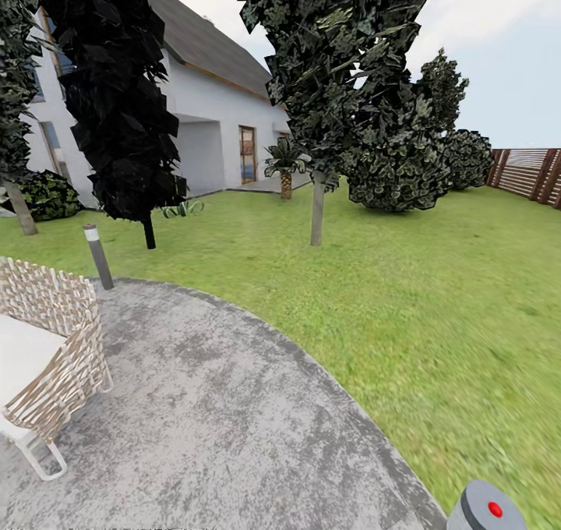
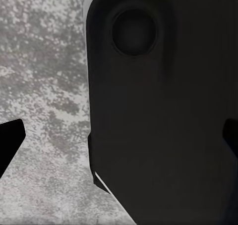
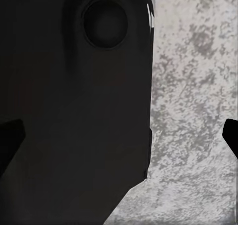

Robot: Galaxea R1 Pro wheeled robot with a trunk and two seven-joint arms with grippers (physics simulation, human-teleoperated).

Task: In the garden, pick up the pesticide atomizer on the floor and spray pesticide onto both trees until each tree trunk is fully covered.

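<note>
Looking from our head camera, we see a mottled grey paved patio (image 1: 218,405) curving into a green lawn (image 1: 436,296), one white house (image 1: 210,117), one woven chair (image 1: 47,358), two grey bollard lamps (image 1: 98,256), and a brown slatted fence (image 1: 530,173).

One grey-trunked tree (image 1: 317,203) stands mid-lawn.

Our left wrist camera shows a dark robot body (image 2: 163,111) over grey paving (image 2: 44,86); the right wrist camera shows likewise (image 3: 198,111). We cannot tell either claw's state.

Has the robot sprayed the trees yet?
Not yet. Nothing looks done: the tree trunk on the lawn shows no white specks. The robot stands on the grey patio, both wrist cameras looking down at it. Finding the sprayer and spraying are still ahead.
</note>
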